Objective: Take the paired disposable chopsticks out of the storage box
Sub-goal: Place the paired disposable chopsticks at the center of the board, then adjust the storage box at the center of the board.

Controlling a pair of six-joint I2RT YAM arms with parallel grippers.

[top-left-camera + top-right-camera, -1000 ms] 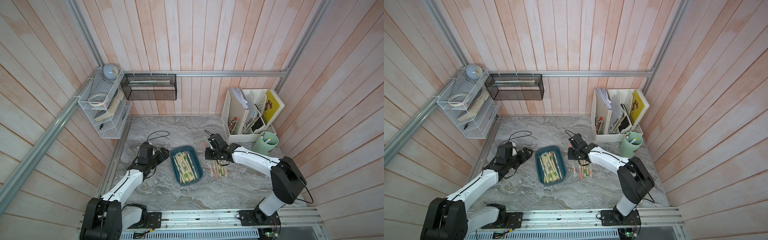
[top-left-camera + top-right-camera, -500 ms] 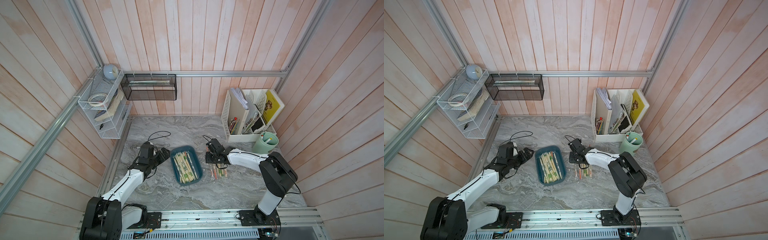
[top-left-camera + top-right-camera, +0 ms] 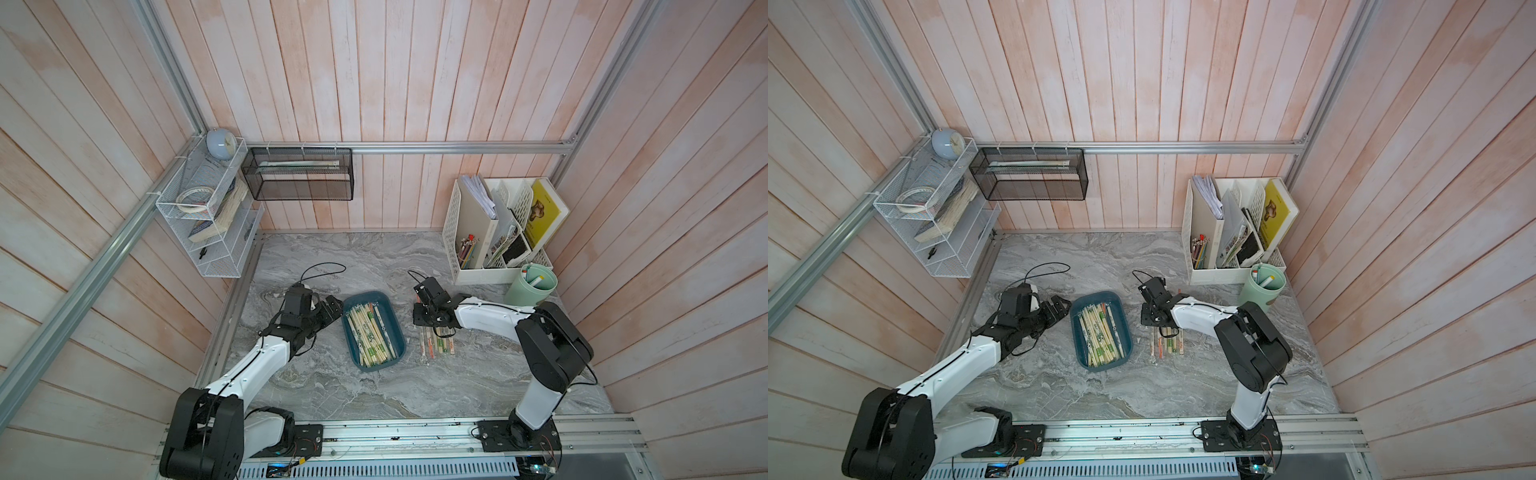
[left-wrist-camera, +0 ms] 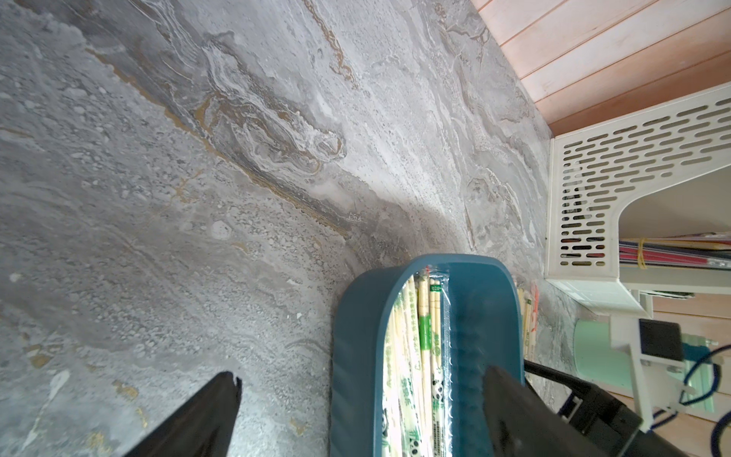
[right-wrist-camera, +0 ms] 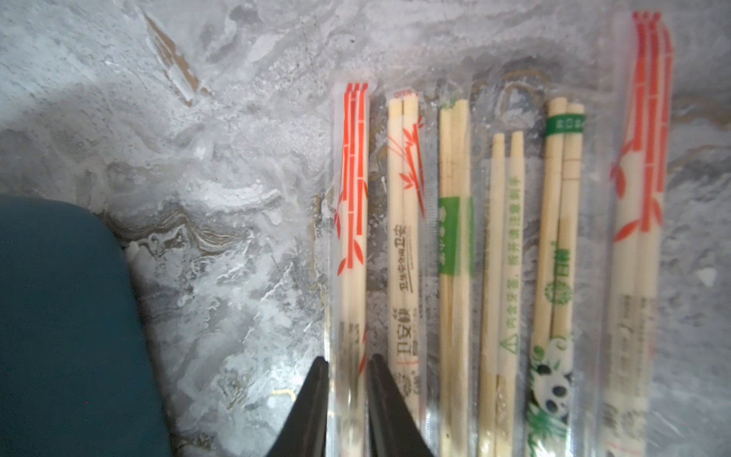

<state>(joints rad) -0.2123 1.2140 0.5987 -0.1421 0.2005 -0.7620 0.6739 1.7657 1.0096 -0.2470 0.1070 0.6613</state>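
The right claw [image 5: 349, 358] is low over the counter [image 5: 197, 198]. Its two fingers are a little apart, with a red-printed chopstick pair [image 5: 352, 221] between them. I cannot tell if it squeezes. Five more pairs [image 5: 510, 237] lie in a row just beside it, on the side away from the storage box [image 5: 59, 316]. The left claw [image 4: 362, 372] is spread wide, with one box wall between its fingers. Many paired disposable chopsticks [image 4: 415, 356] lie inside, right in front of it.

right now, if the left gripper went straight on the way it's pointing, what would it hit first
Most likely the storage box: the open left gripper points at its near end, one finger near its rim. Height is unclear, so it might instead reach the paired disposable chopsticks inside.
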